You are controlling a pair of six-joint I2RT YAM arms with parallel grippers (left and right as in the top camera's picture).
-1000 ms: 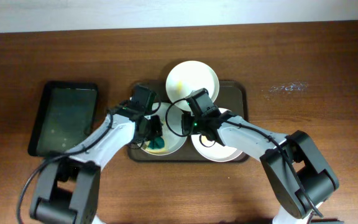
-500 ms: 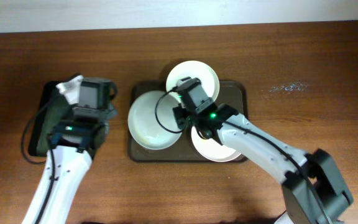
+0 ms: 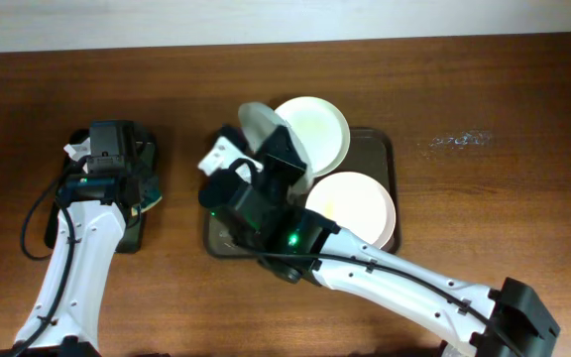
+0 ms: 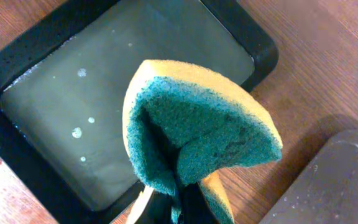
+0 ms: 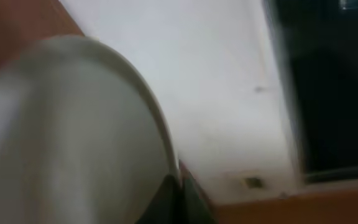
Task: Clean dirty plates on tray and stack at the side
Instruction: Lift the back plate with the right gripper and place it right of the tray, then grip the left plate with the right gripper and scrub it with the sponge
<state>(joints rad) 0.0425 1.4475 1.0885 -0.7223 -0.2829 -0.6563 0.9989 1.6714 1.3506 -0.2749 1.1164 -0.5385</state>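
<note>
My right gripper (image 3: 271,142) is raised above the left part of the dark brown tray (image 3: 383,149), shut on the rim of a white plate (image 3: 256,121) that it holds tilted on edge. In the right wrist view the plate (image 5: 73,137) fills the left side, with the fingers (image 5: 180,193) pinching its rim. Two more white plates lie on the tray, one at the back (image 3: 315,134) and one at the right (image 3: 355,206). My left gripper (image 4: 178,210) is shut on a folded yellow-and-green sponge (image 4: 191,137), seen from overhead (image 3: 145,196) over the black tray.
The smaller black tray (image 3: 135,236) sits at the left under my left arm, and its wet floor shows in the left wrist view (image 4: 73,93). A corner of the brown tray (image 4: 337,180) lies to its right. Bare wooden table surrounds both trays.
My right arm has lifted the left plate off the brown tray and tipped it on edge. My left arm has carried the sponge from that plate to the black tray.
</note>
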